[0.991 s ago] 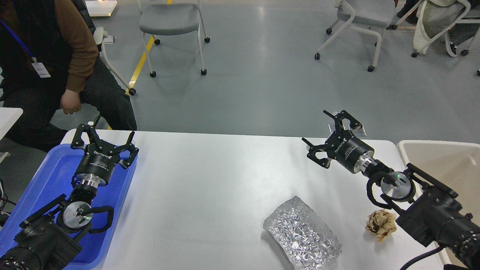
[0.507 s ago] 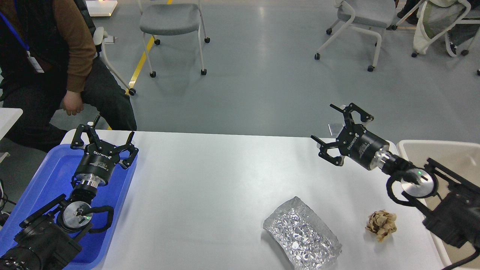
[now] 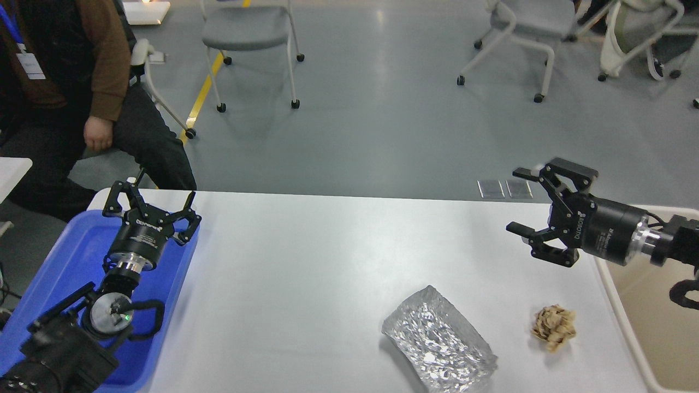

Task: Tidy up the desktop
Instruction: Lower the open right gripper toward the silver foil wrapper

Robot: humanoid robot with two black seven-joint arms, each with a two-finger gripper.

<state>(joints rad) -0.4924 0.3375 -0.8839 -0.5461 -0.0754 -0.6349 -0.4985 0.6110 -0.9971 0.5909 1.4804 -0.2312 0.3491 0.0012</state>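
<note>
On the desktop (image 3: 306,262), a crinkled foil bag (image 3: 439,347) is seen nearest, a crumpled paper ball (image 3: 554,326) just right of it. Farther back, the right gripper (image 3: 524,202) is held above the desktop's right end, fingers spread, empty. The left gripper (image 3: 150,199) is held over the blue tray (image 3: 65,262) at the desktop's left, fingers spread.

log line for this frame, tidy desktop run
left gripper: open, over blue tray | right gripper: open, empty | desktop: foil bag, crumpled paper | beige bin right
</note>
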